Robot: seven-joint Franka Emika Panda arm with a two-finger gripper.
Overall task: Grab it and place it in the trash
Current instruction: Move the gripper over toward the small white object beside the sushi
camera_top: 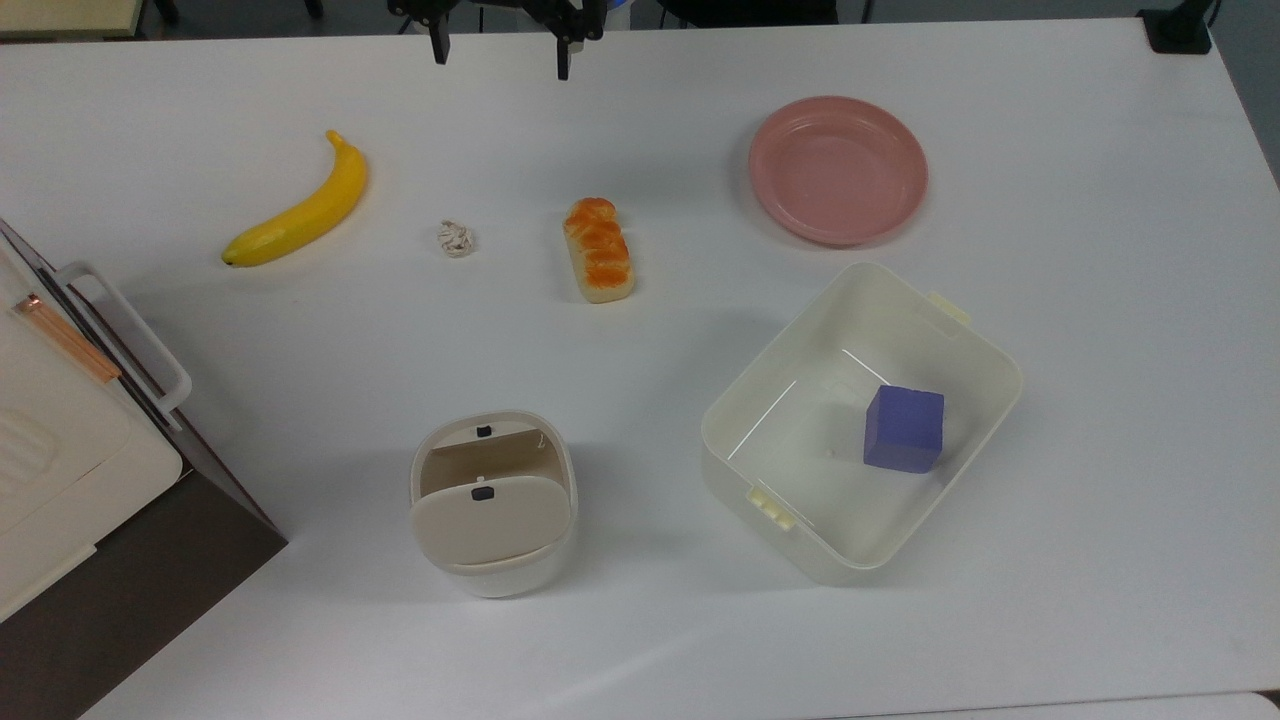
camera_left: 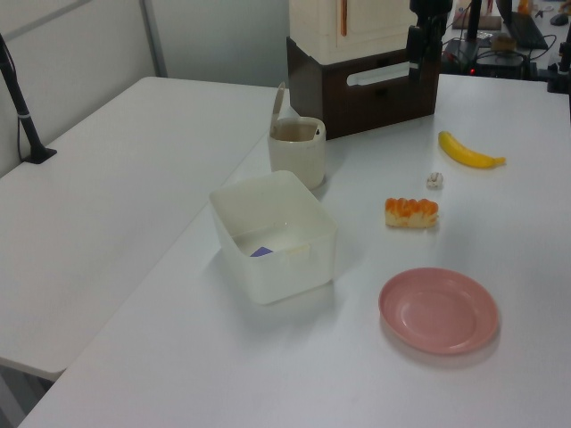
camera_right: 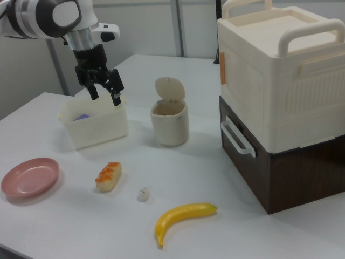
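Writing appears nowhere on trash [camera_top: 493, 505] or paper wad [camera_top: 456, 238].

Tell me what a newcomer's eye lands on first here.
The yellow banana and the pink plate stand out at opposite ends of the white table. Between them lie the orange-topped bread and a tiny paper wad, with the open gripper hovering above.

White tables [camera_left: 116, 205] side by side, pale wall panels [camera_left: 80, 45] behind.
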